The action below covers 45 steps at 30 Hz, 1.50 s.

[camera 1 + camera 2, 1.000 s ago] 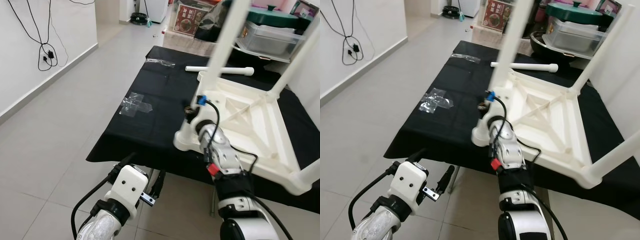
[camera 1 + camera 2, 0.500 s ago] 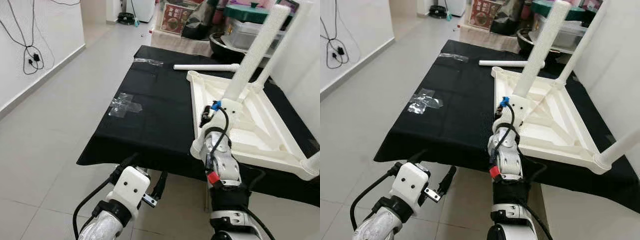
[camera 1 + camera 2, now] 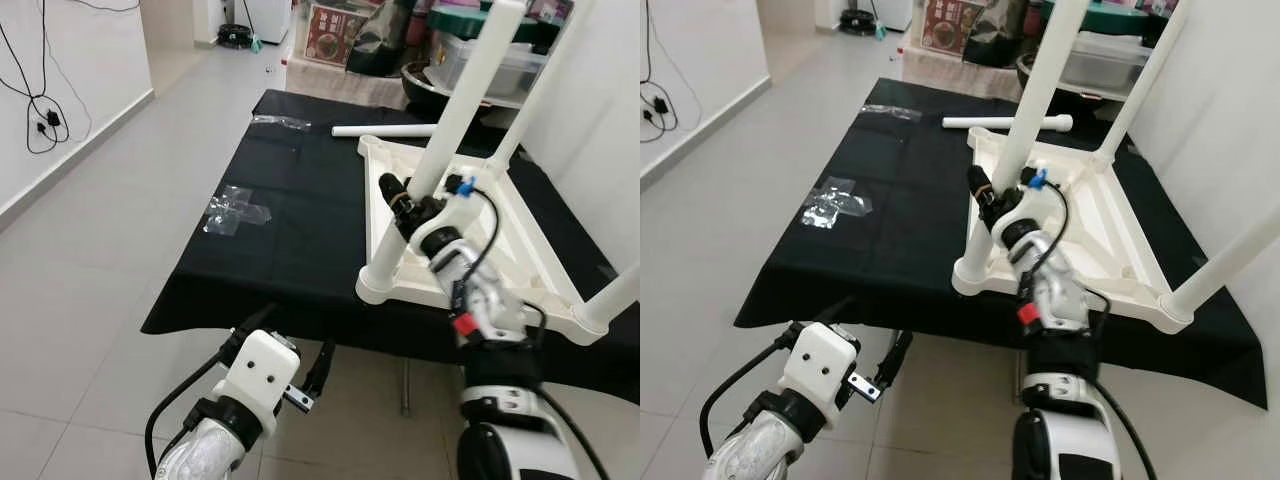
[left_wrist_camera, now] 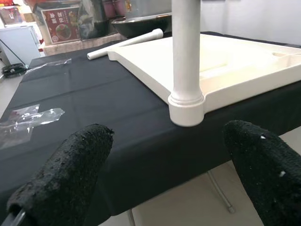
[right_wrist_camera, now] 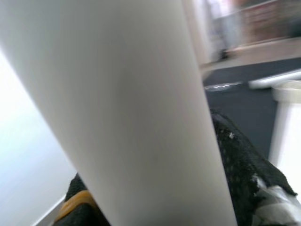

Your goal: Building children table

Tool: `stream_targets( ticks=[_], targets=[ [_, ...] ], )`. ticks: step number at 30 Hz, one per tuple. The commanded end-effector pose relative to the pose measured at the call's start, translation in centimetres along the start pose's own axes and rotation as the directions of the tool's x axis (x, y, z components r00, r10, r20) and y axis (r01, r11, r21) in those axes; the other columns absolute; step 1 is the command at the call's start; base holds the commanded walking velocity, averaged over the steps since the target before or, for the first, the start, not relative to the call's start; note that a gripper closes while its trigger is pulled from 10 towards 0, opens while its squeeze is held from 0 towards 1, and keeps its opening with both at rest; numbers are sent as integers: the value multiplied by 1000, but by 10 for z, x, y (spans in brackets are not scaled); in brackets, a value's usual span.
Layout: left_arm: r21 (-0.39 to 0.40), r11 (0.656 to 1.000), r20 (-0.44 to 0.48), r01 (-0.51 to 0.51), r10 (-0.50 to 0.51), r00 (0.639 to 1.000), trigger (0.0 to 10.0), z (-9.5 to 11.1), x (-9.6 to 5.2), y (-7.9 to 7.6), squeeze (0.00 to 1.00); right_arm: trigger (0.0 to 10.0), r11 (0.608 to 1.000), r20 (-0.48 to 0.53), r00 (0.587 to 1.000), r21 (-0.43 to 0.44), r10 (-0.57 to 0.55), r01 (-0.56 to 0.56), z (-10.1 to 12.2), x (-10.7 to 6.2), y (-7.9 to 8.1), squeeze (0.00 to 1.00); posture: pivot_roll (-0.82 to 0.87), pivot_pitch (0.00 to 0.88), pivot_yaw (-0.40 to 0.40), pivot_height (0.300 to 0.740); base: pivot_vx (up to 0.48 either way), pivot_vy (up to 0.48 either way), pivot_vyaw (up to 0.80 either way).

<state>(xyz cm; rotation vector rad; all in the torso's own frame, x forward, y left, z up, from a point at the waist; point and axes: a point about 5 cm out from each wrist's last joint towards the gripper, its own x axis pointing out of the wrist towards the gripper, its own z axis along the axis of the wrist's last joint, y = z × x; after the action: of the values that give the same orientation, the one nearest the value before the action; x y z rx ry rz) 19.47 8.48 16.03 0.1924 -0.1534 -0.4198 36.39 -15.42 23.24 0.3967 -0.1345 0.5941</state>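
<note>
Right now the right gripper (image 3: pixel 403 200) is clamped on the near table leg (image 3: pixel 440 140), centre frame; leg's long axis runs up & tilted right from the upturned tabletop (image 3: pixel 520 255). Left gripper (image 4: pixel 174 174), fingers wide, is held lower left in front of the black cloth (image 3: pixel 290 200), so right arm's nearer.

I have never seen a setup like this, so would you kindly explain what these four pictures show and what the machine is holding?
This is a humanoid robot with two silver arms ending in black two-fingered jaws. The two wide pictures come from a camera on its head, looking down; the other two come from cameras on its wrists. Before it stands a surface under a black cloth. On it lies a white children's table, upside down, its legs pointing up. One loose leg and some clear plastic wrap lie on the cloth. The right gripper is closed around the nearest leg. The left gripper is held open in front of the surface's edge, holding nothing.
</note>
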Motion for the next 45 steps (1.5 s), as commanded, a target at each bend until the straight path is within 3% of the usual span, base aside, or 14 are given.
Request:
stream_targets(
  ticks=[1,9,10,14,20,21,24,32,35,36,39,40,44,45],
  targets=[
    [-6,1000,-20,15,-15,1000,10000,-5,0,-3,0,10000,940,-63,938,14,340,-340,-1,4,36,0,122,61,-162,740,0,0,0],
    [-5,1000,-17,17,-18,1000,10000,-5,1,-3,0,10000,821,-218,804,-19,553,-571,-26,2,52,0,127,67,-163,740,0,0,0],
    [-3,1000,-17,16,-16,1000,10000,-5,1,-2,0,0,831,-260,813,-62,522,-553,-35,10,51,0,132,66,-162,740,0,0,0],
    [-3,1000,-19,13,-13,1000,10000,-5,0,-1,0,0,938,-239,962,-283,134,-200,-49,37,29,0,133,68,-159,740,0,0,0],
    [-4,1000,-21,12,-12,1000,10000,-5,0,-1,0,0,944,-139,970,-292,-200,153,-34,36,4,0,127,67,-158,740,0,0,0],
    [-7,1000,-20,18,-18,1000,10000,-6,0,-3,0,0,840,-59,875,-317,-481,441,-24,20,-17,0,122,58,-156,740,0,0,0],
    [-8,1000,-19,21,-21,1000,10000,-5,0,-4,0,0,710,1,754,-337,-656,618,-21,3,-28,0,122,52,-158,740,0,0,0],
    [-5,1000,-13,21,-21,1000,10000,-4,1,-5,0,0,471,88,504,-247,-859,847,-36,-23,-25,0,127,47,-161,740,0,0,0],
    [-5,1000,-12,21,-21,1000,10000,-4,1,-5,0,0,496,70,521,-221,-851,840,-42,-18,-18,0,123,49,-157,740,0,0,0],
    [-6,1000,-13,22,-22,1000,10000,-4,2,-4,0,10000,601,58,617,-172,-785,781,-47,-6,-3,0,121,51,-157,740,0,0,0],
    [-5,1000,-14,23,-23,1000,10000,-5,2,-4,0,10000,652,75,664,-137,-744,746,-46,-1,6,0,121,51,-157,740,0,0,0],
    [-5,1000,-14,23,-23,1000,10000,-5,2,-4,0,10000,664,85,677,-140,-731,735,-45,0,8,1000,123,51,-156,740,0,0,0],
    [-4,1000,-15,22,-22,1000,10000,-5,2,-4,0,10000,676,99,693,-162,-714,719,-42,0,7,1000,125,46,-159,740,0,0,0],
    [-5,1000,-16,22,-22,1000,10000,-5,1,-4,0,10000,707,102,721,-141,-686,693,-40,2,5,0,124,46,-161,740,0,0,0]
  ],
)
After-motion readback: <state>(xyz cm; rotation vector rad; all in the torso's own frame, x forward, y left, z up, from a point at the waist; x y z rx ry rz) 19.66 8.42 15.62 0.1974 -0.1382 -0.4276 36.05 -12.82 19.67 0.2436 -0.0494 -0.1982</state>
